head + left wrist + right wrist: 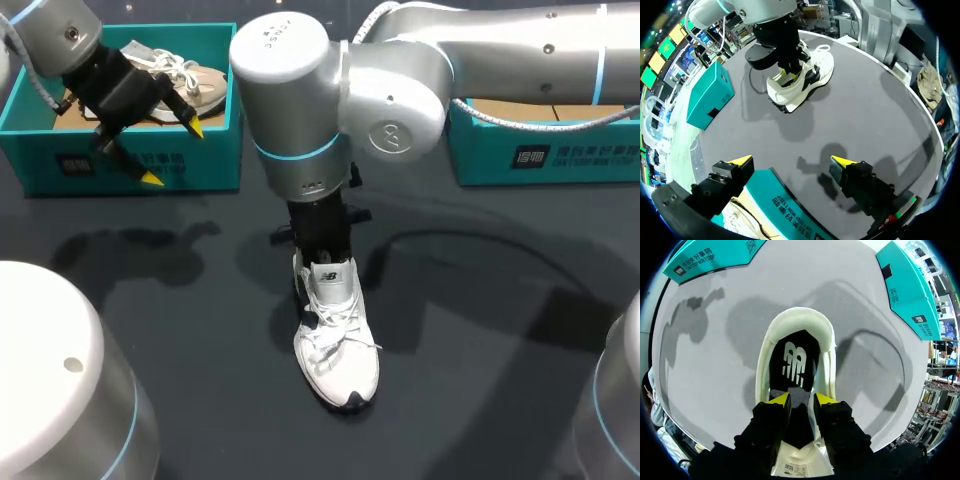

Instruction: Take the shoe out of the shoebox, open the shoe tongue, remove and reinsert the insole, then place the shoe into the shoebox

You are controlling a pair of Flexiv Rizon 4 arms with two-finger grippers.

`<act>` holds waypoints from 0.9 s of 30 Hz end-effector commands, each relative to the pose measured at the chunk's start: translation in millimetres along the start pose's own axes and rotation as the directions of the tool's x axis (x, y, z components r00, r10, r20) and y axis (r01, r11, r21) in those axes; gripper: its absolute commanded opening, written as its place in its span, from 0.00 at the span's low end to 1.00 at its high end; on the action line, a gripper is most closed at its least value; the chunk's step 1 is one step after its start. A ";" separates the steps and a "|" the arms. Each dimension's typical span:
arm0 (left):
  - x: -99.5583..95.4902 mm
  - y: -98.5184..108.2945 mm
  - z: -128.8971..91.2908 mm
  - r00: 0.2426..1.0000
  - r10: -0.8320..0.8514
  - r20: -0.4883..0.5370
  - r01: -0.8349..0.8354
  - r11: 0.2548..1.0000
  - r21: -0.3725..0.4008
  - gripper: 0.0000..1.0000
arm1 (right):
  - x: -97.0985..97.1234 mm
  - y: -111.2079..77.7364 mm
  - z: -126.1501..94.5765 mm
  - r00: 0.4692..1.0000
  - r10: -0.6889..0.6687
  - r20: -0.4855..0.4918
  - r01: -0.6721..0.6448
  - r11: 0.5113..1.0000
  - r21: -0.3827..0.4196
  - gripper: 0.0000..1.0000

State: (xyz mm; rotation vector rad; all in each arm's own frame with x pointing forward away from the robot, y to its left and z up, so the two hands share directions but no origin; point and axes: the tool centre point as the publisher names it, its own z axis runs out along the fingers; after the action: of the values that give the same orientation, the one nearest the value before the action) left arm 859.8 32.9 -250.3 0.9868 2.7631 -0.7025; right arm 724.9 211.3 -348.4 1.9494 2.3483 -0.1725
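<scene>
So, my left claw (174, 153) hangs wide open and empty over the left box (200, 160). Shoe (338, 340) sits mid-desk, light and floppy. The insole (795, 362) looks thin and bendy, best pinched at its heel edge. Right claw (800, 399) is down in the heel; can't tell if it's gripping.

- A shoebox (130, 165) well to the left of the shoe (336, 335) bore a dark square mark and a line of characters on its front wall, too small to read.
- A second shoebox (545, 158) well to the shoe's right carried a like mark beside dark characters.
- The insole (795, 365) inside the shoe showed a white logo.
- The shoe's tongue (330, 272) carried a small logo patch.
</scene>
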 end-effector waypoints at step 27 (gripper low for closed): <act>0.3 -0.2 -0.4 1.000 0.001 -0.002 -0.001 1.000 -0.003 1.00 | 2.2 -16.9 -11.2 1.000 0.013 -0.003 -0.013 1.000 0.007 0.45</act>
State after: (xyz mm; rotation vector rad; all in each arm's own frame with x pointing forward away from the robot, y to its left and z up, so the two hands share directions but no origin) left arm 859.8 32.9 -250.3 0.9868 2.7631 -0.7024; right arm 709.6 218.8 -335.0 1.9605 2.3286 -0.1971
